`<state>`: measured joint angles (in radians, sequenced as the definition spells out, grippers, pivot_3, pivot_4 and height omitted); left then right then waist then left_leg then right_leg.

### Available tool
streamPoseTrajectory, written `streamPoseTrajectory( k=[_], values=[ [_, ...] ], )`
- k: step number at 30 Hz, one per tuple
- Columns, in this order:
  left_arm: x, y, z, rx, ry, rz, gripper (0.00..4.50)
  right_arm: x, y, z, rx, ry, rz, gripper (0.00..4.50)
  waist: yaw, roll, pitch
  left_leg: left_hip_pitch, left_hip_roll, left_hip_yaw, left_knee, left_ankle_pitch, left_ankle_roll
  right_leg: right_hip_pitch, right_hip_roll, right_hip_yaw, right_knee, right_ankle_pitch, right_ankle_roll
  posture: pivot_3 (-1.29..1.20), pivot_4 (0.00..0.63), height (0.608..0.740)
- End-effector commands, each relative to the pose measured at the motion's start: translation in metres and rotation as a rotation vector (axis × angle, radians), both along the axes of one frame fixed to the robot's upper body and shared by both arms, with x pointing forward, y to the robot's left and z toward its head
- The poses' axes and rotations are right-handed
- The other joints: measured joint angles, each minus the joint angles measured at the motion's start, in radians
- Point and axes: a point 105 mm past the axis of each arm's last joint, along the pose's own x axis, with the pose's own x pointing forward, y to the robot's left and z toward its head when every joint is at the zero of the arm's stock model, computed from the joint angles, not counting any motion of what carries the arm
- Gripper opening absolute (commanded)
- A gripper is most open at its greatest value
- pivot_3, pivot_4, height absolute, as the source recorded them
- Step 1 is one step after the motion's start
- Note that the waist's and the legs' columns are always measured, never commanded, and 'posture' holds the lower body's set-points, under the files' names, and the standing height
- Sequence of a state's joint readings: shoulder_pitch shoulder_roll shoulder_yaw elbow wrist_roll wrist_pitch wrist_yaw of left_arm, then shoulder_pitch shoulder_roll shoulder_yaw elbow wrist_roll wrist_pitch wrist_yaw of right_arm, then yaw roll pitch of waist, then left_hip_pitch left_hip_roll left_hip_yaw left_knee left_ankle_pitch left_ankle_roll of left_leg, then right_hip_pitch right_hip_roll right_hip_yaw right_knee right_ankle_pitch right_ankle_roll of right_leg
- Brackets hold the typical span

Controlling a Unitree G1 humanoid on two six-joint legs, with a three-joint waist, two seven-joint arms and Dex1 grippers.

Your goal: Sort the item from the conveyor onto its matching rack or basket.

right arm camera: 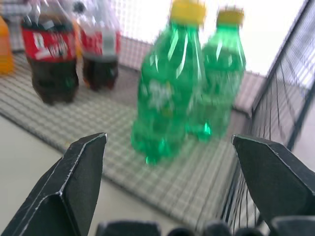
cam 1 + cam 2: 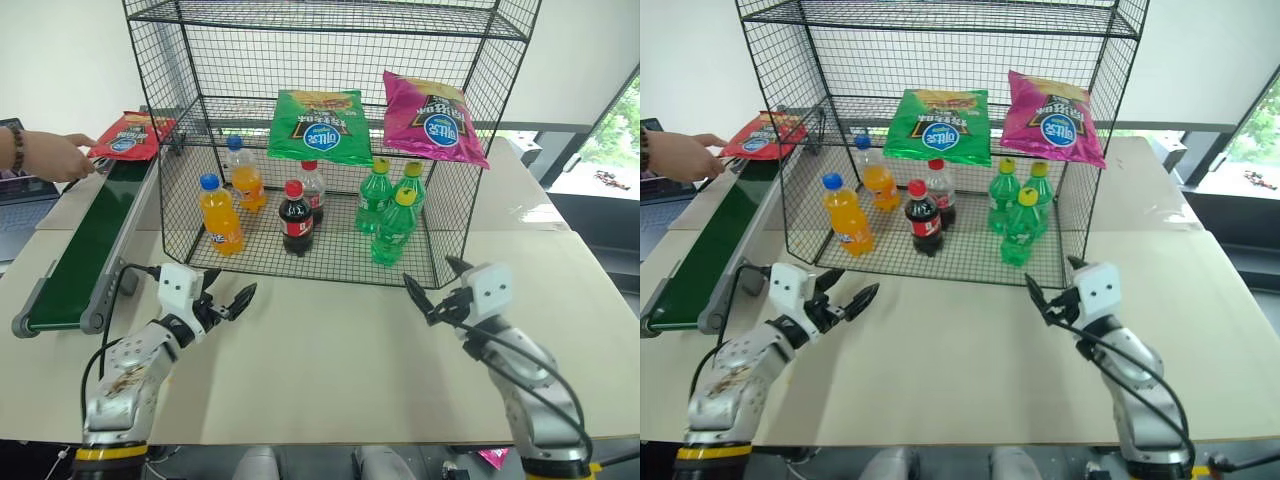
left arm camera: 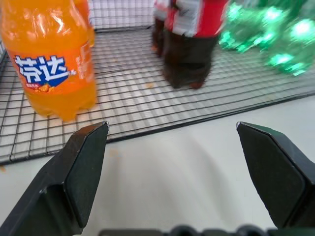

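I've got the red chip bag [image 2: 130,136] sitting at the far end of the conveyor [image 2: 85,250], off to my left, with a person's hand [image 2: 55,156] reaching in and touching its edge. My left gripper [image 2: 228,297] hangs over the worktop [image 2: 340,360] just in front of the rack [image 2: 330,140], jaws spread wide and holding nothing. From the left wrist I'm looking straight at an orange soda bottle [image 3: 51,59] on the rack's bottom tier, cola bottles [image 3: 189,44] beside it. My right gripper [image 2: 433,290] hovers on the other side, jaws wide too, nothing between them, facing the green bottles [image 1: 170,88] near the rack's right wall. Up on the middle tier a green bag [image 2: 320,126] and a magenta bag [image 2: 433,118] lie side by side.
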<state>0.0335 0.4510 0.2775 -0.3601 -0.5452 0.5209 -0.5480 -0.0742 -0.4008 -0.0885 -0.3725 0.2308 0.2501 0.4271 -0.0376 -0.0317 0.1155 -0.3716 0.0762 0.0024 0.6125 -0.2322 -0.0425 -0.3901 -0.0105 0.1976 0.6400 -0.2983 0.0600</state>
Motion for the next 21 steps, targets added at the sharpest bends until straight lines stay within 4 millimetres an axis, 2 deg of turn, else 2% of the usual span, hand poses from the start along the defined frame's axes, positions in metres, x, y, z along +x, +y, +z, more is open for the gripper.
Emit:
streamPoseTrajectory(
  k=[1,5,9,14,17,21],
  values=[
    [-0.029,0.011,0.020,-0.133,0.042,-0.008,4.42,-0.002,0.007,0.026,-0.009,-0.050,0.122,4.50,-0.005,0.000,0.000,0.000,0.000,0.000,0.000,0.000,0.000,0.001,0.000,0.000,0.000,0.000,0.000,0.00,0.150,0.740],
    [-0.067,0.057,0.023,-0.391,0.101,0.161,4.42,-0.018,0.042,0.045,-0.031,-0.077,0.417,4.50,-0.020,0.001,0.001,0.000,0.000,-0.001,-0.001,0.000,0.001,0.001,0.000,-0.001,0.000,-0.002,-0.001,0.00,0.150,0.740],
    [-0.082,0.091,0.031,-0.605,0.068,0.310,4.42,-0.036,0.069,0.056,-0.029,-0.096,0.656,4.50,-0.018,0.000,0.001,0.000,0.001,-0.007,0.000,-0.001,0.001,0.002,0.000,-0.008,0.001,-0.003,-0.002,0.00,0.150,0.740],
    [-0.099,0.143,0.023,-0.905,0.042,0.542,4.42,-0.053,0.092,0.068,-0.048,-0.120,0.881,4.50,-0.018,0.000,0.001,0.000,0.000,-0.011,0.001,0.000,0.000,0.004,-0.001,-0.012,0.001,-0.004,-0.004,0.00,0.150,0.740],
    [-0.108,0.160,0.024,-1.012,0.016,0.600,4.42,-0.057,0.099,0.074,-0.045,-0.119,0.949,4.50,-0.017,0.000,0.001,0.000,0.001,-0.015,0.000,-0.001,0.000,0.004,-0.001,-0.016,0.001,-0.005,-0.006,0.00,0.150,0.740],
    [-0.119,0.175,0.035,-1.055,-0.031,0.645,4.42,-0.064,0.106,0.087,-0.023,-0.132,1.020,4.50,-0.010,0.000,0.001,-0.001,0.001,-0.017,-0.001,-0.001,0.000,0.004,-0.001,-0.019,0.001,-0.006,-0.008,0.00,0.150,0.740]
  ],
)
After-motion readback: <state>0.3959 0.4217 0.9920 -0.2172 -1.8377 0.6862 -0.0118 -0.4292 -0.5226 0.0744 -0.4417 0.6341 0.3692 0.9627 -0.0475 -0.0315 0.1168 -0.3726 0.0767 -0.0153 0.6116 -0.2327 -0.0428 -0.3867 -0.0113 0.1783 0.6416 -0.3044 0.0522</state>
